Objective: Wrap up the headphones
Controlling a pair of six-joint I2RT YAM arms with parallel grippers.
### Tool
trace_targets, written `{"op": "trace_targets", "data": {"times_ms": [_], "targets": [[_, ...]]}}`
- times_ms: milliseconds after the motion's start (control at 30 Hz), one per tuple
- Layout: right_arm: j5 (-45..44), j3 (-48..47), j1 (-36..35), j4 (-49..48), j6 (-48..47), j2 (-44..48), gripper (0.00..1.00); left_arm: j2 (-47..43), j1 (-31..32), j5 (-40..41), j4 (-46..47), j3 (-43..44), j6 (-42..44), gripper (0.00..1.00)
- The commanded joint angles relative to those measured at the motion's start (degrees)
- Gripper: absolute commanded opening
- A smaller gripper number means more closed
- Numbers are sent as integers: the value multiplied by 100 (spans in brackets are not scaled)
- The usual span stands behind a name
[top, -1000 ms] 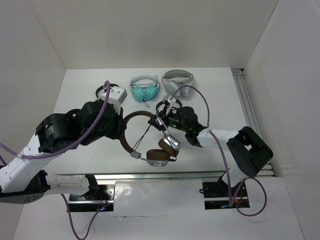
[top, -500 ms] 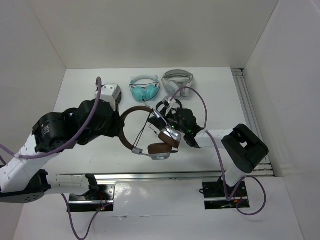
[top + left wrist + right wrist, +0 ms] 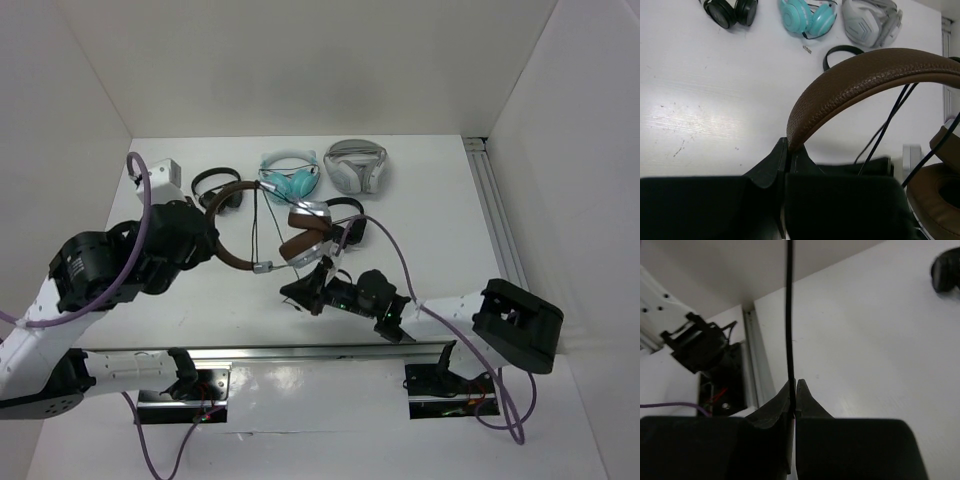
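Observation:
The headphones (image 3: 303, 240), with brown leather headband, brown ear pads and silver cups, hang lifted over the middle of the table. My left gripper (image 3: 208, 238) is shut on the headband (image 3: 865, 75), pinched between the fingertips in the left wrist view; my left gripper (image 3: 788, 149) is high above the table. A brown ear pad (image 3: 935, 185) shows at the right edge there. The thin black cable (image 3: 885, 130) runs down across the band. My right gripper (image 3: 300, 292) is shut on the cable (image 3: 789, 315) near the front edge; in its wrist view my right gripper (image 3: 794, 386) holds the cable taut upward.
Small black headphones (image 3: 215, 185), a teal pair (image 3: 290, 180) and a grey-white pair (image 3: 355, 165) lie along the back. A black loop (image 3: 345, 213) lies right of the ear cups. A metal rail (image 3: 495, 210) runs along the right side, another (image 3: 300, 352) along the front.
My left gripper has carried the headphones back and to the left, higher. My right gripper has moved from beside the ear cups toward the front edge, still on the cable.

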State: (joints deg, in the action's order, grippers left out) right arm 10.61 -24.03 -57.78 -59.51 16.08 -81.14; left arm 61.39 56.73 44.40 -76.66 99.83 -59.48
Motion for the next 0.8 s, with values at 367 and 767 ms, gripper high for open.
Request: {"op": "trace_targets", "data": {"times_ms": [367, 767], "targets": [[-692, -506, -1797, -200, -474, -23, 3, 918, -1849, -308, 1408, 484, -143, 0], [-1025, -1095, -2053, -606, -298, -1166, 7, 945, -2526, -1408, 2006, 90, -90, 0]]}}
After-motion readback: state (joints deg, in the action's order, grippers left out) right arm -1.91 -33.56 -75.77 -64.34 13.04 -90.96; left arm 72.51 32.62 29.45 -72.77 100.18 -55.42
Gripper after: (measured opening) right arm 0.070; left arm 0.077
